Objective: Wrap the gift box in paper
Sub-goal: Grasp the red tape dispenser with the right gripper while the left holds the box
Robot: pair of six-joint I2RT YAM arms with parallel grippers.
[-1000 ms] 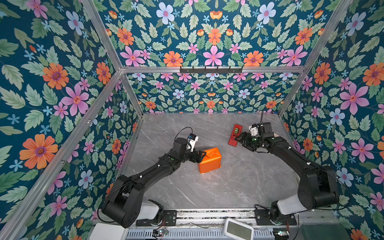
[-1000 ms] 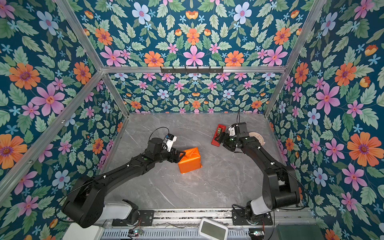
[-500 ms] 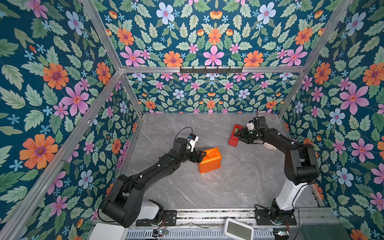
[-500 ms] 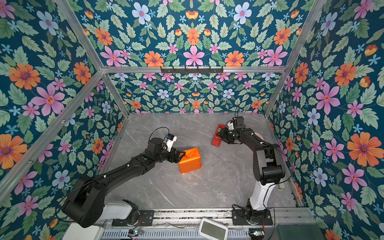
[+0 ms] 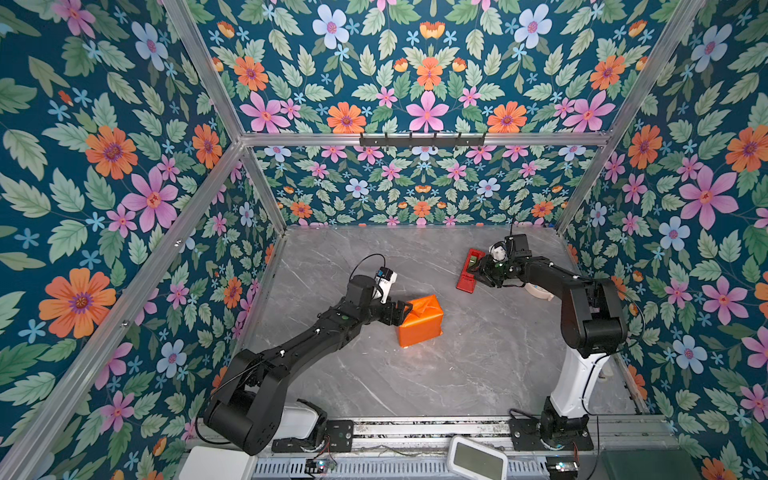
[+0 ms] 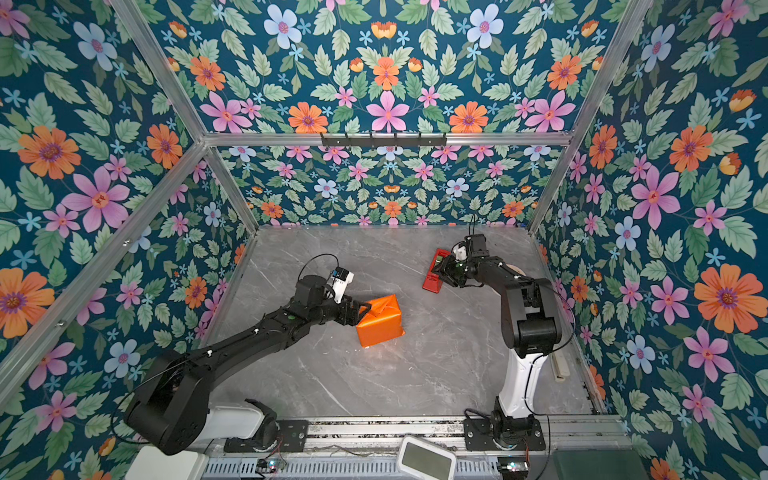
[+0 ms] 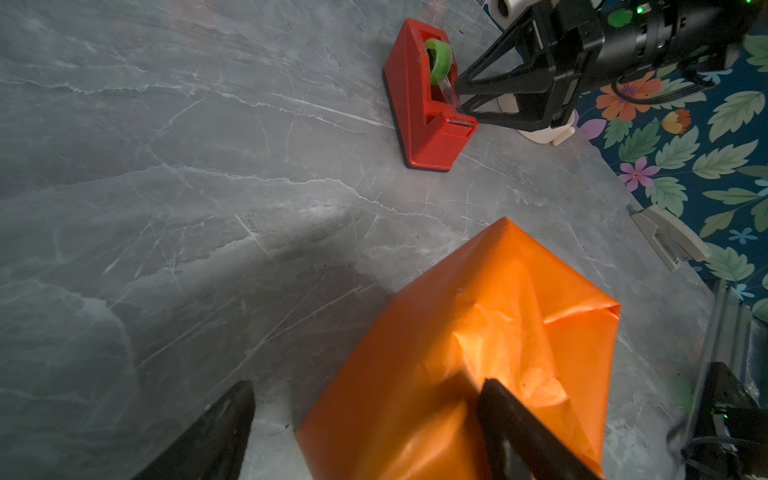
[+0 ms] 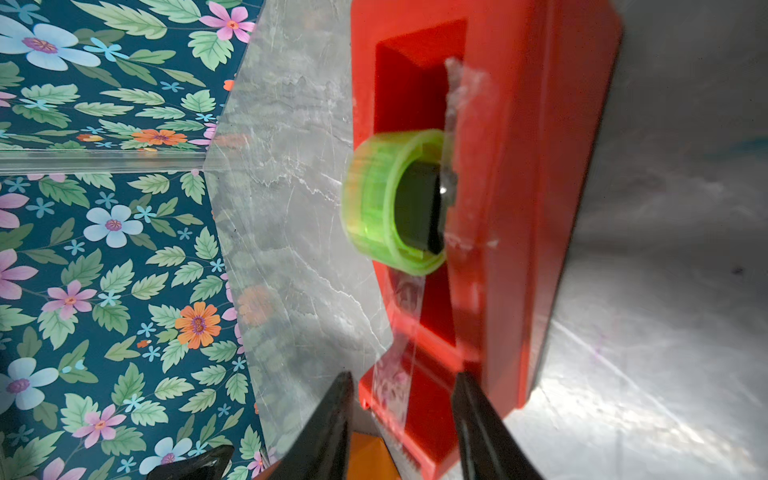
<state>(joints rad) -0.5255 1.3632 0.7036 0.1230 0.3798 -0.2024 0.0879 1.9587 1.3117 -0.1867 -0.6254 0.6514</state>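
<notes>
The gift box is hidden inside the paper (image 5: 419,320) (image 6: 380,322), which stands folded round it as a glossy orange parcel mid-table. My left gripper (image 5: 401,309) (image 7: 368,384) is open at the parcel's left end. One of its fingers (image 7: 511,419) lies on the creased top fold, the other hangs beside the parcel over the table. My right gripper (image 5: 478,270) (image 8: 403,380) is open at the cutter end of the red tape dispenser (image 7: 419,120) (image 8: 528,208). Its jaws stand on either side of the clear tape strip (image 8: 395,374) coming off the green roll (image 8: 374,203).
The grey marble table (image 5: 374,374) is closed in by floral walls on three sides. A white round object (image 5: 540,293) sits behind the right arm. A beige bracket (image 7: 665,237) lies by the right wall, and a white device (image 5: 478,457) sits at the front rail.
My right arm has lifted its elbow and brought the gripper in over the dispenser's cutter end, with the jaws narrowing. The left arm and the parcel have not moved.
</notes>
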